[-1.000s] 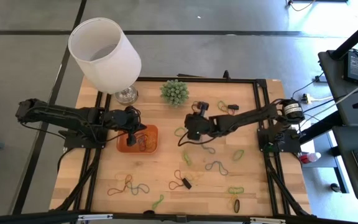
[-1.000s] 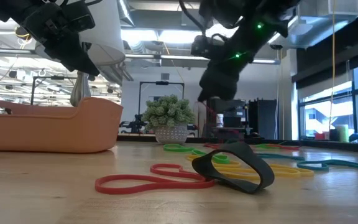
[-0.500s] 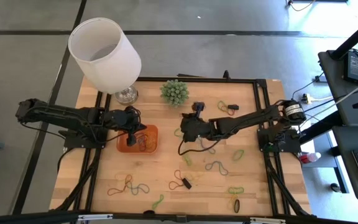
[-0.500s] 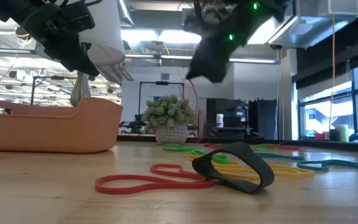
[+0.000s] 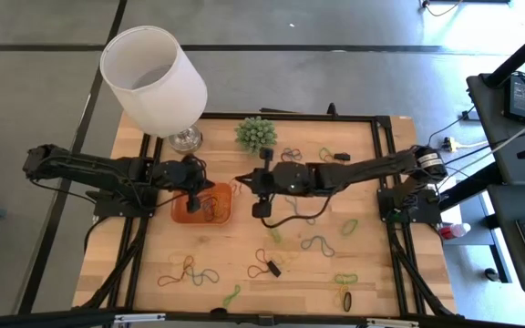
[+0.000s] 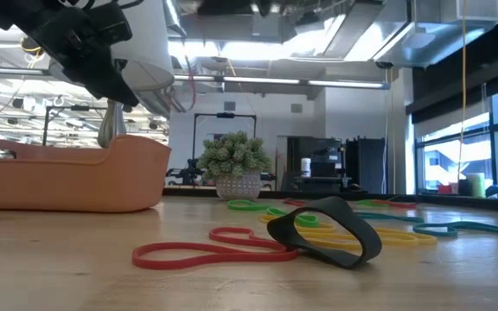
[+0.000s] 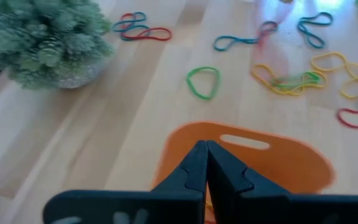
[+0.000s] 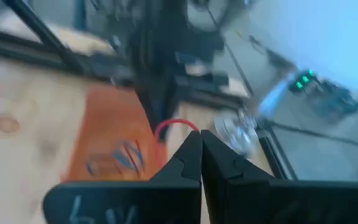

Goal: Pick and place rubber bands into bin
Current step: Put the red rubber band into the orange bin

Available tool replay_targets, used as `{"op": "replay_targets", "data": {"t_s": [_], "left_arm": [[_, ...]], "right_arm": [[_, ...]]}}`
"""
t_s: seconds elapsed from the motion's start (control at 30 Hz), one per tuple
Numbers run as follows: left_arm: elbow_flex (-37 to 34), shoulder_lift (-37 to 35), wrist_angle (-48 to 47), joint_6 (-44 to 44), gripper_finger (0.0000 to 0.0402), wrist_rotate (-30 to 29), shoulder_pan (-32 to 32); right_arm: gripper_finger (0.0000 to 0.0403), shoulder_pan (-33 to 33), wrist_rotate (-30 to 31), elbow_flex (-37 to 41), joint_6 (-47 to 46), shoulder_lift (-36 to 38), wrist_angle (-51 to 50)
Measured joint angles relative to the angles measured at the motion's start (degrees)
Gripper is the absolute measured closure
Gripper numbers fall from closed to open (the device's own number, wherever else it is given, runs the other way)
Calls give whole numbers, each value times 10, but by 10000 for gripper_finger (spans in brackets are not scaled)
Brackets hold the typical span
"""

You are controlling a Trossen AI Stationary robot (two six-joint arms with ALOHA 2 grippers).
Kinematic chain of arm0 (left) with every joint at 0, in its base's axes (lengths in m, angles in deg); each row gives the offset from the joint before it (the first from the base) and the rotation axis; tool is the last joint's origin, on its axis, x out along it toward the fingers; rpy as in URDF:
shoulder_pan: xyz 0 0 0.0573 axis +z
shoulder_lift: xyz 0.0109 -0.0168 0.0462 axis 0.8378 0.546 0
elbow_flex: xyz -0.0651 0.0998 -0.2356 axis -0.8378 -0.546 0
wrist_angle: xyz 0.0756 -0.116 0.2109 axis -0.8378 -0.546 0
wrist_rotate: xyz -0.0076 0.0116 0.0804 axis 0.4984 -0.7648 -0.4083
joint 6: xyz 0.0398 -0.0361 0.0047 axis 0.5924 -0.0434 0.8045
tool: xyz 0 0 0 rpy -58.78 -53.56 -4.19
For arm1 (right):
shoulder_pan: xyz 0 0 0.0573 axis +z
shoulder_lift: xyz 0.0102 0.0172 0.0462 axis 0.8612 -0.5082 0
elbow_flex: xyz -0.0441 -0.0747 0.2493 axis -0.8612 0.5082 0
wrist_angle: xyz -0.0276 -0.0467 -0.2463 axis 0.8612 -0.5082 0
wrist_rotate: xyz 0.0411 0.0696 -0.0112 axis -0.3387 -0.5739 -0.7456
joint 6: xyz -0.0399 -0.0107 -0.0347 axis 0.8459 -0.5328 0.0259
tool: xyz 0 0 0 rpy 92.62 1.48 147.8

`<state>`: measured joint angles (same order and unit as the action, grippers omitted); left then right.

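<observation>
1. The table [image 5: 153,273] carries the orange bin [image 5: 203,204] toward its left half, with loose rubber bands [image 5: 317,244] scattered across the middle and right.
2. The right arm reaches across the table toward the bin. The right gripper [image 5: 241,183] hangs just short of the bin's nearer rim, so the bin lies straight ahead of its jaws and well below them.
3. Those jaws are clenched on a thin red band [image 8: 174,126], which arcs out from the fingertips toward the bin. It looks held only by its end, and from above it is too fine to follow fully.
4. The bin's long axis seems to run along the right gripper's approach, and the release calls for only a short advance over the rim.
5. The left gripper [image 5: 192,189] waits above the bin's far-left corner, jaws pressed together on nothing. It is nearer the bin, but the right one carries the load.
6. Several bands [image 8: 122,157] already lie inside the bin.
</observation>
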<state>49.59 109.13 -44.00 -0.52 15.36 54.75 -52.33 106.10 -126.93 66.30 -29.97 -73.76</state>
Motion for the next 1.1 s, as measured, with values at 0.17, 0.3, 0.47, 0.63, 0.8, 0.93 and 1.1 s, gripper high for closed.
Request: {"op": "replay_targets", "data": {"t_s": [0.17, 0.3, 0.47, 0.63, 0.8, 0.93, 1.1], "left_arm": [[0, 0, -2, 25, 398, -44, 0], [0, -23, -4, 38, 398, -35, 0], [0, -90, -38, 41, 398, -38, 0], [0, -153, -62, 41, 398, -37, 0], [0, -194, -63, 56, 398, -25, 0], [0, -212, -63, 72, 398, -24, 0], [0, -221, -63, 75, 398, -25, 0]], "right_arm": [[403, -4, -30, -48, 0, -55, 4], [403, -6, -57, -89, 0, -107, 4], [403, -12, -66, -135, 1, -158, 3], [403, -30, -116, -182, -8, -202, 3], [403, -42, -152, -230, -34, -251, -18], [403, -45, -156, -267, -50, -294, -60], [403, -54, -187, -309, -84, -343, -104]]}}
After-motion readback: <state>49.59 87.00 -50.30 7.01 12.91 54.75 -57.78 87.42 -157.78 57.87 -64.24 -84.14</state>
